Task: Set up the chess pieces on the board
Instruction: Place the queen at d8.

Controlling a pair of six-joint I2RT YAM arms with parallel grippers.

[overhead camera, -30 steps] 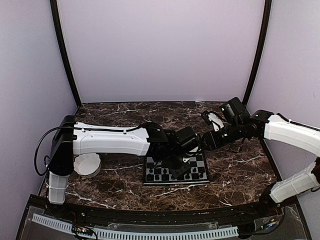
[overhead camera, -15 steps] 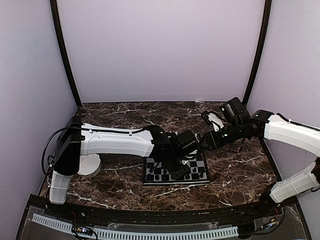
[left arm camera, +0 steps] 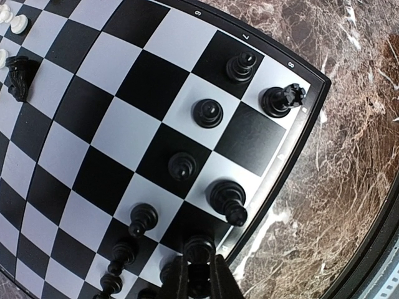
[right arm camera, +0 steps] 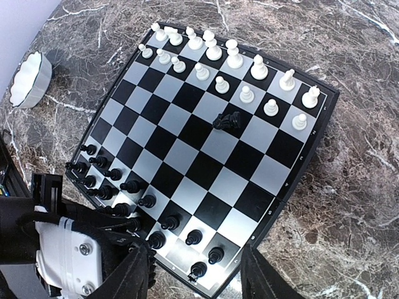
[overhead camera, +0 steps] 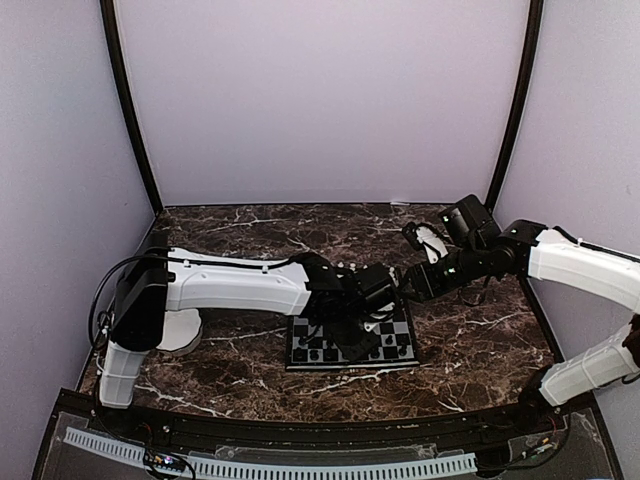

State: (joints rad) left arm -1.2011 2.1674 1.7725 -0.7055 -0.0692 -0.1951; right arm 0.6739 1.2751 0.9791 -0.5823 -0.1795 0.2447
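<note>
1. Over the last second the left arm has swung further right along the near edge of the board (overhead camera: 405,325). Its upper link now hides more of the white bowl (overhead camera: 183,333). The right arm hasn't moved.
2. Left gripper (left arm camera: 199,274): jaws narrow, pinched on a black piece (left arm camera: 199,248), low over black's back rank by the board edge.
3. Right gripper (right arm camera: 198,274): jaws wide, nothing between them, hovering above the board.
4. White pieces (right arm camera: 234,62) fill two rows at the opposite edge; black is mostly lined up.
5. We read this as a placement nearly done. The square beside the corner rook (left arm camera: 283,99) is empty, and a stray black piece (right arm camera: 227,120) sits just in front of the white pawns, so it's likely next.
</note>
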